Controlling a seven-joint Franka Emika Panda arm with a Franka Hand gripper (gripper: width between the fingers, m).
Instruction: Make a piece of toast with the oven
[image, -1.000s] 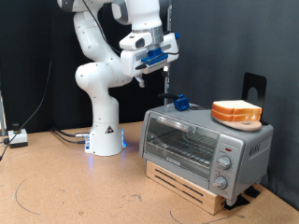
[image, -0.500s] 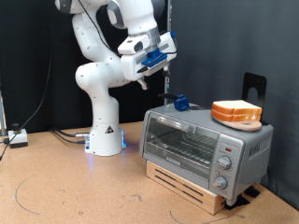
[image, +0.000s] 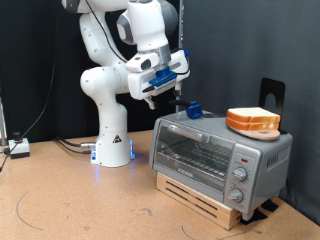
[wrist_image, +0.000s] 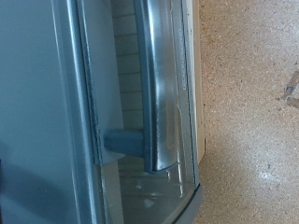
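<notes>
The silver oven (image: 205, 150) stands on a wooden base at the exterior view's right, its glass door closed. The stack of two slices of toast (image: 253, 120), pale tan with an orange-brown crust, lies on the oven's top near its right end. My gripper (image: 152, 92) hangs in the air above and just left of the oven's left end, touching nothing. The wrist view looks close onto the oven's grey bar handle (wrist_image: 159, 84) and glass door (wrist_image: 117, 56), with the wire rack dimly behind the glass. My fingers do not show in the wrist view.
A small blue object (image: 193, 110) sits at the back of the oven's top. A black stand (image: 272, 94) rises behind the toast. The robot base (image: 112, 148) is at the exterior view's left, with cables (image: 20, 148) on the brown table.
My gripper has dropped lower, coming closer to the oven's left end. The toast and the oven have not moved.
</notes>
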